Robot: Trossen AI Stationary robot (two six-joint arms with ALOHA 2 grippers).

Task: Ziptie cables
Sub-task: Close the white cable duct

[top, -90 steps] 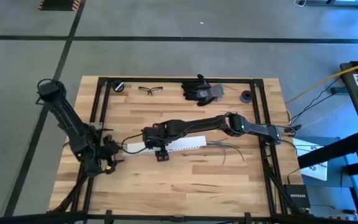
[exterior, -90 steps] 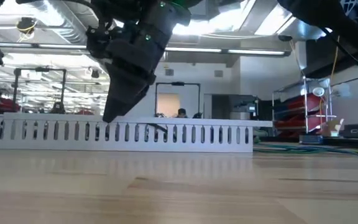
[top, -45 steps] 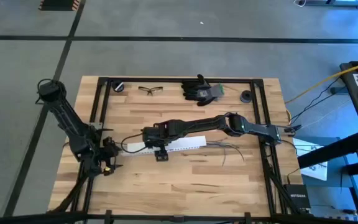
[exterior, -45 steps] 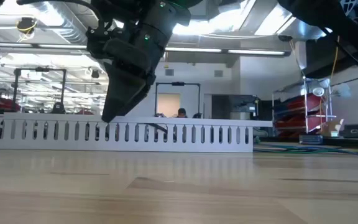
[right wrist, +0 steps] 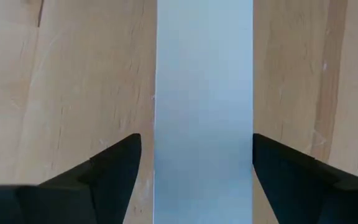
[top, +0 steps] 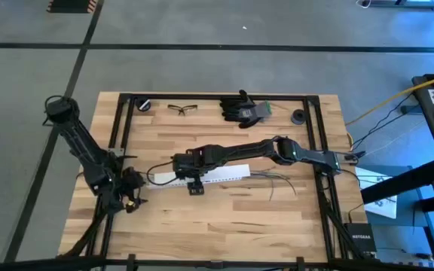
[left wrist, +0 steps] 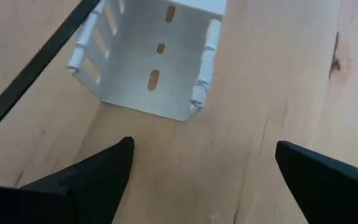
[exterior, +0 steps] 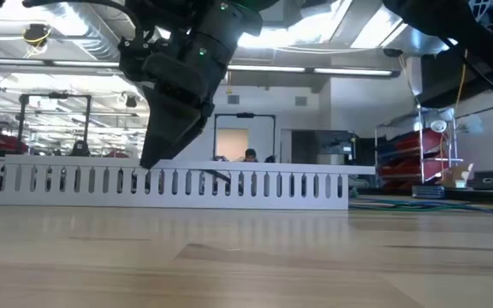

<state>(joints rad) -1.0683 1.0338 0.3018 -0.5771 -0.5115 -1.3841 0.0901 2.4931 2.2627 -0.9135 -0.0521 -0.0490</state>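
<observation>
- Cables point(top: 277, 179) are lying loose on the table point(top: 224, 218), well off to the far side of my right gripper point(top: 195, 186) and clear of both sets of jaws; nothing is gathered yet.
- My right gripper's jaws are spread wide, straddling the white slotted duct point(right wrist: 204, 112), one finger on each side of it, holding nothing.
- My left gripper point(left wrist: 197, 168) is also wide open and empty, with the open end of the duct just ahead of its fingertips.
- To do this well, I reckon I should steady the duct first, then bring the wires together before any tie goes on.
- Closing squarely on the duct walls matters; a skewed pinch could kick it sideways.
- Pose: right arm is stretched long across the table, wrist pointing down; left arm is folded low near its own corner, angled toward the duct end.
</observation>
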